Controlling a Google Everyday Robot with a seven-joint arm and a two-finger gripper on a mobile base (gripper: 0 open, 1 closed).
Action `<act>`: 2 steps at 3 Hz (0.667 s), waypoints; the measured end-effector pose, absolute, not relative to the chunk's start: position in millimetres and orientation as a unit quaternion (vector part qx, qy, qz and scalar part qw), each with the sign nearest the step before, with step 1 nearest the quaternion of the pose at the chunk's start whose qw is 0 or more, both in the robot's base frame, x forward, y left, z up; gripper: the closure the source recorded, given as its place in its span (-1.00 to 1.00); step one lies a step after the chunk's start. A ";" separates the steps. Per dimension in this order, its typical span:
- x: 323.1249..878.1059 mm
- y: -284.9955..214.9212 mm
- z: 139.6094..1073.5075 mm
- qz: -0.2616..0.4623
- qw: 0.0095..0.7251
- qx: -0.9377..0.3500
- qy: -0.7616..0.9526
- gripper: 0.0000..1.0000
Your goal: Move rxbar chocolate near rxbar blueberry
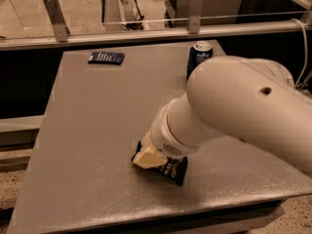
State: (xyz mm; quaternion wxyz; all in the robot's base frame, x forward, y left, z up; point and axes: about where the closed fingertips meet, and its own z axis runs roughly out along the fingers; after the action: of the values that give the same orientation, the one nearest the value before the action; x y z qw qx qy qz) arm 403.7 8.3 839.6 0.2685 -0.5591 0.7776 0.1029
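gripper is down at lower centre of the frame, right on top of the chocolate bar. it is clamped on the bar; the pale tip covers the bar's left end and the wrist hides the rest. the black wrapper pokes out below and to the right of the tip, lifted just off the table, with a dark sliver also showing at the left of the tip.

the arm comes in from the right edge, big and white, and fills most of the right half of the frame.

blueberry bar lies flat in the upper left of the tabletop, near the far edge, well apart from the chocolate bar. a blue can stands upright near the far edge, right of centre, its lower part hidden behind the arm. beyond the table a metal rail runs across the top of the frame.
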 end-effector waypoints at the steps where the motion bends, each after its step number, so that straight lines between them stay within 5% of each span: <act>1: 450.5 -12.3 881.0 0.091 0.314 -0.559 0.762 1.00; 2: 450.4 -12.3 881.0 0.091 0.314 -0.559 0.762 1.00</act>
State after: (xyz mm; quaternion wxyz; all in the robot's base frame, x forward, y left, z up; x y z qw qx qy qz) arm 450.4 -12.3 881.0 0.3138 -0.5595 0.7617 0.0909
